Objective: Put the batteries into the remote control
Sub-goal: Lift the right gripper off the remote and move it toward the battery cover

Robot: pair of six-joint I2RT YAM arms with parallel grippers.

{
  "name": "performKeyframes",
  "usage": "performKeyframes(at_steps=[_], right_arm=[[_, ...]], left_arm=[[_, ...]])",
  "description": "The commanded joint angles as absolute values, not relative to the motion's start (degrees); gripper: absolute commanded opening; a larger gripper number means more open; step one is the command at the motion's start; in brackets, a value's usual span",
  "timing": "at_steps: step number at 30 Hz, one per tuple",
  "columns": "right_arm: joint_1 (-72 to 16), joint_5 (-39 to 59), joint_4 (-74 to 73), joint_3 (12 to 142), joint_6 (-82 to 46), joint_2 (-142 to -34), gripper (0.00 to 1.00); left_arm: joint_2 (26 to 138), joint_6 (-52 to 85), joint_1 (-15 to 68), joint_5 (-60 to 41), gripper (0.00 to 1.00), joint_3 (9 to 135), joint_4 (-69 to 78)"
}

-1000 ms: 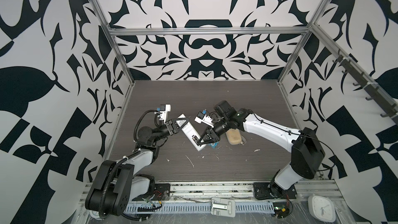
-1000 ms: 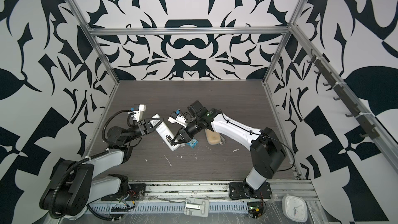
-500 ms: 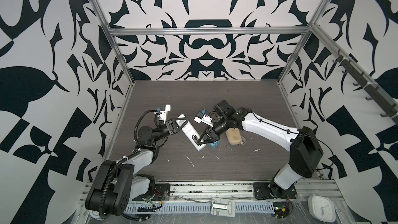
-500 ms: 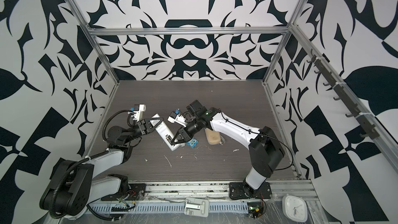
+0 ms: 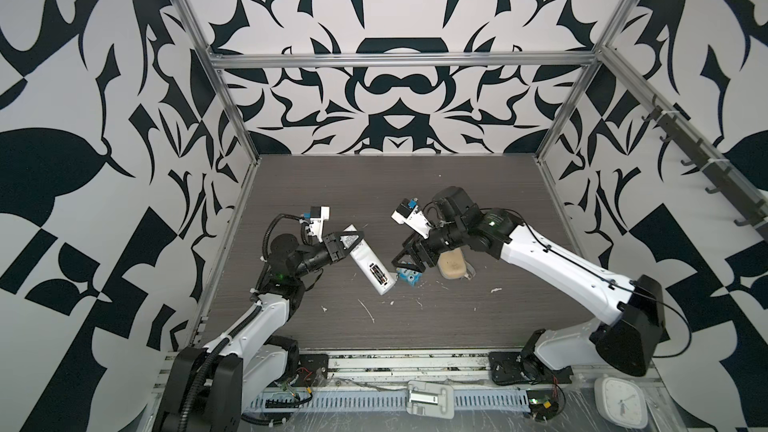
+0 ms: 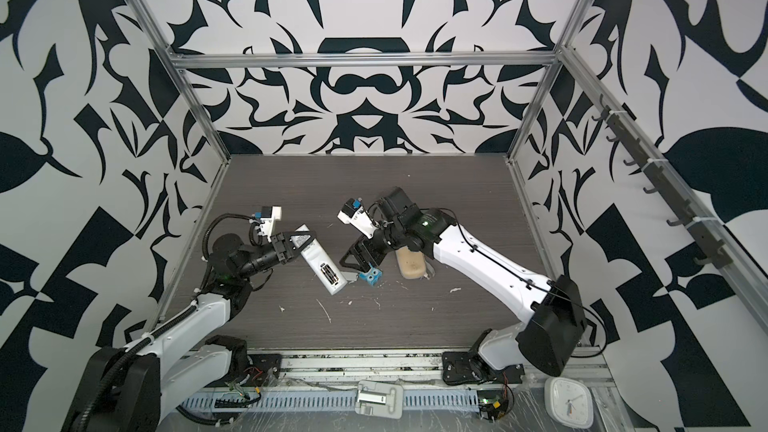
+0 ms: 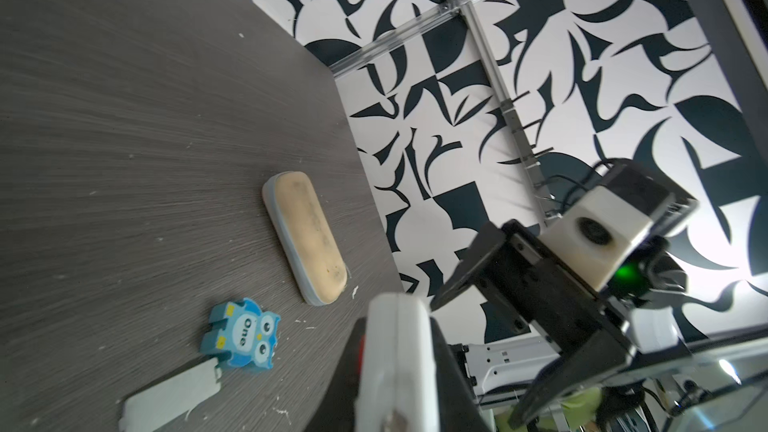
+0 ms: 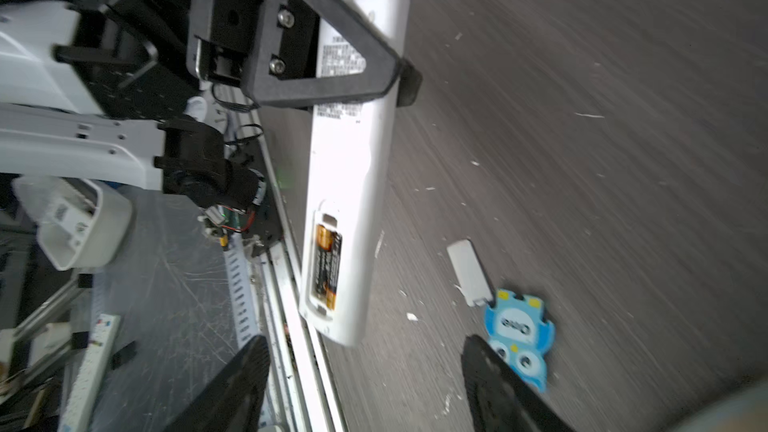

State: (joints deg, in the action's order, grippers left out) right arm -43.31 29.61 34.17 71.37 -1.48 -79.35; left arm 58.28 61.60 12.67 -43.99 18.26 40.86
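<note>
Your left gripper [image 5: 353, 241] pinches the remote [image 8: 353, 184] at one end. Your right gripper [image 8: 363, 351] is open wide and empty by the remote's other end. The batteries [image 8: 326, 263] sit in the remote's slot. I think only the lid [image 8: 467, 272], lying beside the remote, is left.

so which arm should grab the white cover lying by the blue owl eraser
Probably right: the right claw is open, empty and close to the flat white cover. The left claw is shut on the long white remote control, which holds the dark batteries.
</note>
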Motion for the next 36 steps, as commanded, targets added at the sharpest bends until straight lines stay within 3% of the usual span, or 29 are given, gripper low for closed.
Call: performKeyframes(at_steps=[1,9,15,20,24,36], right_arm=[[-42.98,17.36,39.42,69.07,-1.94,-79.02,0.76],[-43.10,19.32,42.11,76.80,1.16,-91.39,0.72],[-46.93,15.35,34.68,70.23,-19.96,-89.73,0.72],[-52.17,12.41,27.96,62.07,-34.68,-86.43,0.77],[-56.15,12.31,19.52,59.94,-42.72,-90.27,0.78],[-57.17,9.88,15.34,65.47,-44.87,-102.72,0.81]], left_arm=[[56.15,56.16,12.35,-39.88,0.00,21.00,28.06],[49.47,51.15,10.78,-31.43,0.00,20.93,8.80],[38.28,45.73,5.63,-20.65,0.00,21.67,-6.51],[36.02,44.65,2.06,-20.01,0.00,21.01,-7.33],[37.46,44.30,1.20,-20.91,0.00,21.07,-6.18],[33.51,43.94,-0.39,-16.68,0.00,20.33,-8.35]])
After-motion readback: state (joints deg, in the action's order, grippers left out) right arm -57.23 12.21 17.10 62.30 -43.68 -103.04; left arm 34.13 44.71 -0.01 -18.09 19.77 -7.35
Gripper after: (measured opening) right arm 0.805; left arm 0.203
